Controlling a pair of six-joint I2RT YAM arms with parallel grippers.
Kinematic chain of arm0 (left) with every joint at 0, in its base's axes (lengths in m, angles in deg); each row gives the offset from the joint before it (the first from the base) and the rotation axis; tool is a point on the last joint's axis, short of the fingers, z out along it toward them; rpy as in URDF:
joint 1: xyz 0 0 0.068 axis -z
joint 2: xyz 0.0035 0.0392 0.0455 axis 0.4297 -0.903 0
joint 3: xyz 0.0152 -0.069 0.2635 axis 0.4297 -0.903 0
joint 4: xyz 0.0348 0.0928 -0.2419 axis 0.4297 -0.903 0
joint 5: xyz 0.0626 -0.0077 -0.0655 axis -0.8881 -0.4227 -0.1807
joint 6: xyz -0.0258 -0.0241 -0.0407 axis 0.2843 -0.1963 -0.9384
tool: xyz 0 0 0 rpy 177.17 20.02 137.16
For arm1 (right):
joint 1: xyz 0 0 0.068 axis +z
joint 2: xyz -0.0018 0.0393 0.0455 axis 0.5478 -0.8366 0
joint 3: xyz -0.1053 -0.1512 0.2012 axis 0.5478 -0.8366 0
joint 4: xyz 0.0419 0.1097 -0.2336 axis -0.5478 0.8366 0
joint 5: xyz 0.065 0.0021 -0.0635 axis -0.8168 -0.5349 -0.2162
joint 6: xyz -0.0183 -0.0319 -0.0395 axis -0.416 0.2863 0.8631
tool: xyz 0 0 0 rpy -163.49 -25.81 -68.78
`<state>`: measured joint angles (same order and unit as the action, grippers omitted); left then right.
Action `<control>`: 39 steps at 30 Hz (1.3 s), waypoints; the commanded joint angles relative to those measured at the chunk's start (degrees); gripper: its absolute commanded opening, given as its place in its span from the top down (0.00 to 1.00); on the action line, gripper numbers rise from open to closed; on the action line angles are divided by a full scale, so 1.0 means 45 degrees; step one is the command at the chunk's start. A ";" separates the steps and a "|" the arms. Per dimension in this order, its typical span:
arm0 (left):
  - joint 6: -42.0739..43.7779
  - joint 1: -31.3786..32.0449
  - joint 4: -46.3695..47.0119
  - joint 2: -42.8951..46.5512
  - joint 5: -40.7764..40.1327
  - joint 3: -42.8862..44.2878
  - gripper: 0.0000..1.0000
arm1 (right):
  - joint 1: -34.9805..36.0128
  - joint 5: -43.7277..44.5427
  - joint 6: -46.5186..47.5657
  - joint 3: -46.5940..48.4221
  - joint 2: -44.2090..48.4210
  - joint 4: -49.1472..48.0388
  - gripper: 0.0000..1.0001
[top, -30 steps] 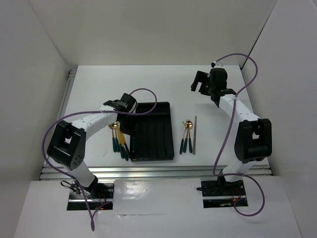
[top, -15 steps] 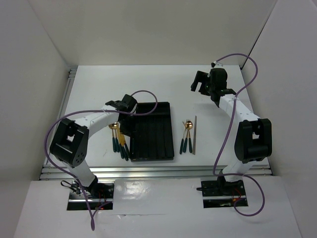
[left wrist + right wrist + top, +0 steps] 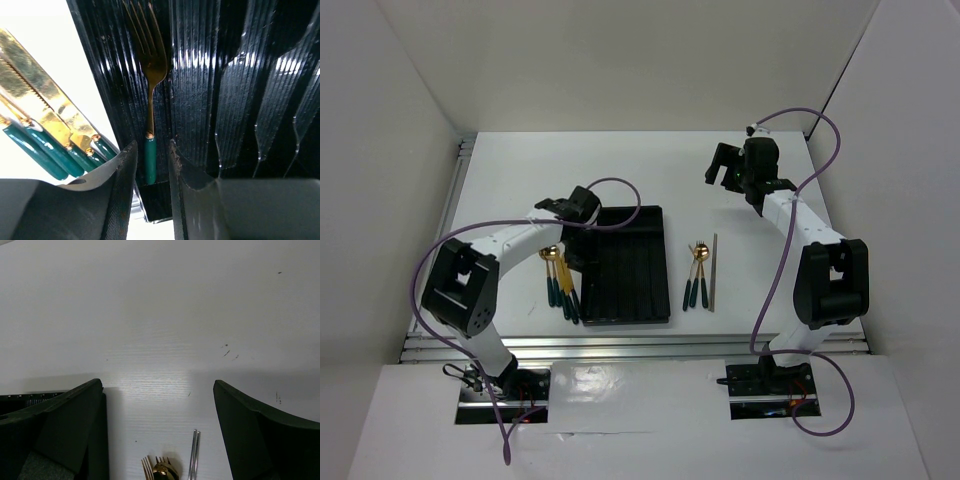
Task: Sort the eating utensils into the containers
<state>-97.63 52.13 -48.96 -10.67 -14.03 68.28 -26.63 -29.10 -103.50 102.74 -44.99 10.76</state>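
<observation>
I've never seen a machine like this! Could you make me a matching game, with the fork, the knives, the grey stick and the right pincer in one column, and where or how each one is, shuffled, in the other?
Column one
1. fork
2. knives
3. stick
4. right pincer

Column two
A. lying on the table, left of the tray
B. open wide above bare table
C. lying in a compartment of the tray
D. lying on the table, right of the tray

Pairs: 1-C, 2-A, 3-D, 4-B
</observation>
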 commanded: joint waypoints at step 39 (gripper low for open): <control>-0.2349 -0.4307 0.0974 0.2344 -0.2142 -0.3766 0.41 | -0.0078 0.0001 0.0205 0.0379 -0.0431 -0.0058 0.00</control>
<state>-106.96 32.78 -44.56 0.50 -21.41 51.67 -26.63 -29.56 -103.26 102.74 -46.11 10.76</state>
